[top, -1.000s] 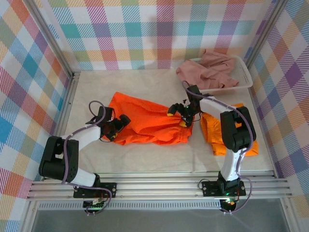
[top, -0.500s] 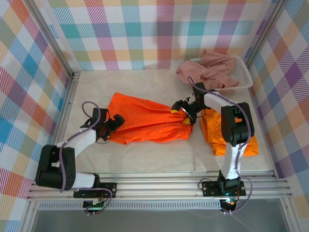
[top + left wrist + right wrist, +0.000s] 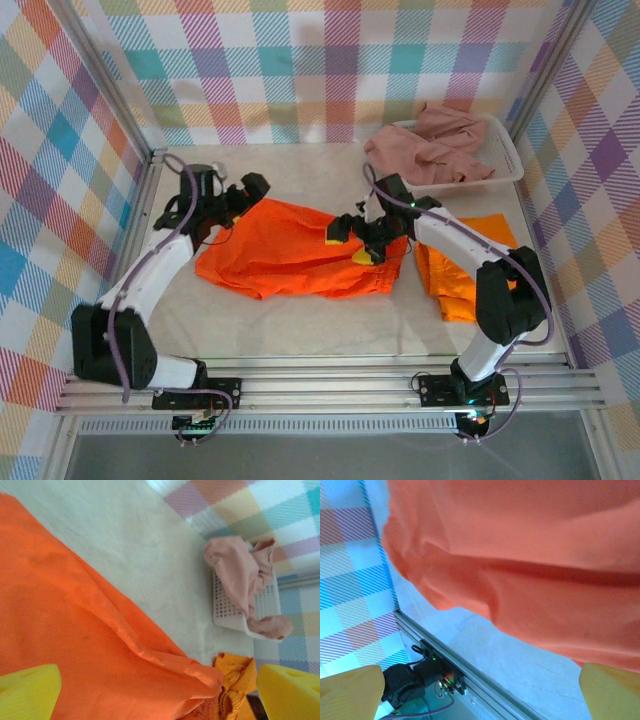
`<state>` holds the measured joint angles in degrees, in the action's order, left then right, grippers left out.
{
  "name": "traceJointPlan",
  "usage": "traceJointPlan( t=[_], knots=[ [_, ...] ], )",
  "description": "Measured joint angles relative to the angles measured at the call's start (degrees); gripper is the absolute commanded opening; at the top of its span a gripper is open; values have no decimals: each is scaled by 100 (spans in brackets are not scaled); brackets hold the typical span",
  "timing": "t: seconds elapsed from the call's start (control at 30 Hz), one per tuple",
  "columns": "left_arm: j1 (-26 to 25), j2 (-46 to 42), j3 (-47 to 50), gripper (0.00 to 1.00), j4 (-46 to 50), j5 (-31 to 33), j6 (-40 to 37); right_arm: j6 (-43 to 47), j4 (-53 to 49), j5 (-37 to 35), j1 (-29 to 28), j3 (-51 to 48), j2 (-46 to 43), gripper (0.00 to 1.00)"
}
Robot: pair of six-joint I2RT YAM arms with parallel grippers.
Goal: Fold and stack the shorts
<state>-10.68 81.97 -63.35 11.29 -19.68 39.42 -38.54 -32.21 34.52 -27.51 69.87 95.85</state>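
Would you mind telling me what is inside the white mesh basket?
Crumpled pink shorts fill the basket, spilling over its rim; anything beneath them is hidden.

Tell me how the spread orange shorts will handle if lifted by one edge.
Probably floppy: the orange shorts lie flat with soft creases, so they would likely sag from any pinch point. They look thin, so probably light. Pushed, they would likely bunch rather than slide whole, as the raised fold suggests.

1. We see bright, even light from above over the desk (image 3: pixel 300 325), with soft, faint shadows.
2. In the wrist views, we find the yellow fingertips (image 3: pixel 27 692) blurred, and the orange shorts (image 3: pixel 530 555) slightly soft.
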Motion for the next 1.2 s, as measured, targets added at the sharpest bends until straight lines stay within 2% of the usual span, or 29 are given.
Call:
traceJointPlan(
  t=[0.27,0.53,0.87,1.2],
  knots=[
    [-393,2269,-706,100,-664,-238,337,-289,284,-175,-24,-1027,2,100],
    [-417,3856,-1912,100,-1204,-234,472,-302,459,-216,-24,-1403,7,100],
    [-164,4852,-3060,100,-1346,-367,605,-275,566,-188,-24,-1825,-20,99],
    [101,4865,-3069,100,-1370,-474,470,-258,562,144,-24,-2153,-409,99]
  ],
)
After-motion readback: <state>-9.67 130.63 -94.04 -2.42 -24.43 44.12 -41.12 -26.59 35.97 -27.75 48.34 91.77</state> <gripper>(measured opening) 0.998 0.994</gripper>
